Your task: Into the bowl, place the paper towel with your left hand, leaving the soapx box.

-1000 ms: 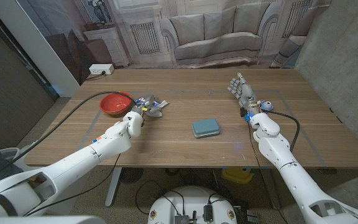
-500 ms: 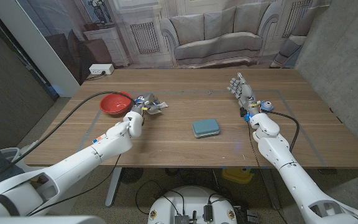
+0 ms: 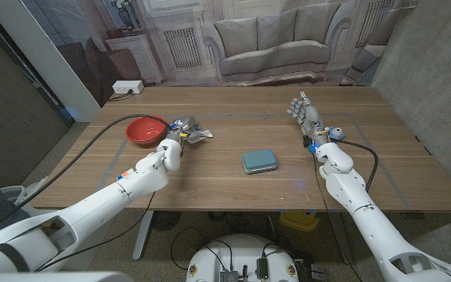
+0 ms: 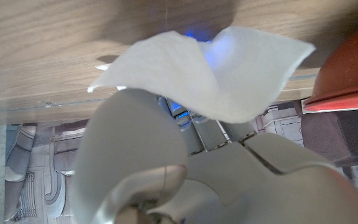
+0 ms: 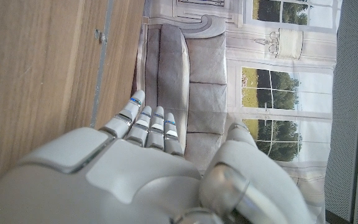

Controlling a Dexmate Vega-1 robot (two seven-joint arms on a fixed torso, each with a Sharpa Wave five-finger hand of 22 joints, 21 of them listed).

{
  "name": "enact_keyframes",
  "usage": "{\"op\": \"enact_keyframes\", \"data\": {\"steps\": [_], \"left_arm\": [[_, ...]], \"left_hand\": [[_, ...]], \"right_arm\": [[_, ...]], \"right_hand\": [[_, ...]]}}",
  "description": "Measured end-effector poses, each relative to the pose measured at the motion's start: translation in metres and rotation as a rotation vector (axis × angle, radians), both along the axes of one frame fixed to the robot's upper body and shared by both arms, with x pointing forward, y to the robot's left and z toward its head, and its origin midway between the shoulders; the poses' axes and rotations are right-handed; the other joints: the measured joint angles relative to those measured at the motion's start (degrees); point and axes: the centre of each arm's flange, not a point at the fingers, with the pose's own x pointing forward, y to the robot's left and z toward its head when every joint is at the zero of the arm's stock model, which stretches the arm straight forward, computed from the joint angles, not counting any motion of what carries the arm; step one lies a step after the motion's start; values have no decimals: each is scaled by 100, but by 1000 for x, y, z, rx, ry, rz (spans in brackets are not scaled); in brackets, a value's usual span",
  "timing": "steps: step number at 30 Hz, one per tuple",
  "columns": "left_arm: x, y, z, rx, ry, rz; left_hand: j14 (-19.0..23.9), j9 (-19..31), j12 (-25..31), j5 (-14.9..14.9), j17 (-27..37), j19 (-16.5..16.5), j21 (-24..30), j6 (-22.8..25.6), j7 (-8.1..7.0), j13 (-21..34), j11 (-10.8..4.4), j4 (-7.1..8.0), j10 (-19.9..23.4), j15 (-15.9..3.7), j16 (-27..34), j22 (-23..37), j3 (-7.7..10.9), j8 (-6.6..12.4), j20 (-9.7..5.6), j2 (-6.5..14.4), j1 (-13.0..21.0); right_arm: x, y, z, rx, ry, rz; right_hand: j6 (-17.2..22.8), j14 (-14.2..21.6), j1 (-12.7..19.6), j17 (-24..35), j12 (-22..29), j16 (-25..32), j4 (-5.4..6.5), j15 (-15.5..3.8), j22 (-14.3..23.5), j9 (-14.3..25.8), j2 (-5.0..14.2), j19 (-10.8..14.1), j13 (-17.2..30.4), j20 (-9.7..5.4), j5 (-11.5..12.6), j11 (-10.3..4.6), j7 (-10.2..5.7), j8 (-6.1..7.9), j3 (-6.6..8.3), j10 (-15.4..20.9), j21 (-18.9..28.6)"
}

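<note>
Teal soapx box [image 3: 259, 160] mid-table, beside nothing

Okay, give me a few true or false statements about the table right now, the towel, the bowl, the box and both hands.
1. The left hand holds the paper towel. True.
2. The paper towel lies inside the red bowl. False: it is in the hand, beside the bowl.
3. The right hand holds the teal box. False: it holds nothing; the box lies on the table.
4. The bowl is on the robot's left. True.
</note>
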Motion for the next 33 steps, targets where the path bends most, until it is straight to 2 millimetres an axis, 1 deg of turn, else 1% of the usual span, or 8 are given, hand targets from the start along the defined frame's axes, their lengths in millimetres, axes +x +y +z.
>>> {"op": "enact_keyframes", "data": {"steps": [2,7,9,14,16,18,27,33], "left_arm": [[-1,-2,1,-3,2,-4],[-3,-2,3,-2,2,-4],[-4,-2,3,-1,2,-3],[-8,-1,5,2,2,2],[-9,-1,7,2,-2,4],[-10,-1,8,3,-5,5],[-18,0,18,13,-25,13],[-23,0,24,17,-35,17]], "left_hand": [[0,-2,0,0,1,119,-6,11,-11,4,0,1,0,0,-1,-3,0,22,45,0,0],[19,-3,0,0,1,127,-26,11,-11,38,-28,24,28,-20,-22,-25,24,22,39,0,0],[19,-6,0,0,21,137,-25,22,0,54,-1,24,64,-20,-44,-25,24,21,48,0,0],[19,-5,0,0,22,165,-25,31,10,79,-1,24,63,-20,-44,-20,24,21,77,0,0],[26,-4,0,0,22,144,-24,31,10,80,-1,24,63,-13,-45,-23,24,21,57,0,0],[29,-10,0,0,22,145,-24,30,10,94,-1,24,63,-10,-44,-25,24,21,57,0,0],[60,-25,0,0,47,144,-65,29,9,133,0,48,63,-42,-44,-24,47,43,57,0,-1],[60,-28,0,0,73,144,-70,29,9,161,-32,48,94,-42,-44,-24,47,43,57,-1,-1]], "right_arm": [[0,0,0,-1,0,0],[-1,-1,0,-2,-2,2],[-1,-1,0,-2,-2,2],[-1,-1,0,-2,-4,5],[-2,-1,0,-2,-5,5],[-2,-1,0,-2,-6,6],[-3,-1,0,-2,-11,10],[-3,-2,-1,0,-12,11]], "right_hand": [[0,0,0,0,0,0,0,0,0,0,0,1,0,1,0,0,0,0,0,0,0],[0,0,0,0,0,0,0,0,0,0,0,11,0,11,0,0,0,0,0,0,0],[0,0,0,0,0,0,0,0,-1,0,0,11,0,11,0,0,0,0,0,0,0],[0,0,0,0,0,0,0,0,-1,0,0,31,0,-10,0,0,0,0,0,0,-37],[0,23,0,0,0,0,0,23,-1,0,0,31,0,-10,0,-1,0,0,0,1,-37],[0,22,0,0,0,0,1,22,-1,0,0,31,0,-10,0,-21,0,0,0,21,-37],[0,22,0,0,0,0,1,22,-1,0,0,52,0,11,0,-21,0,0,1,21,-37],[0,22,0,0,0,0,1,22,-1,0,0,52,0,11,0,-21,0,0,1,21,-37]]}}
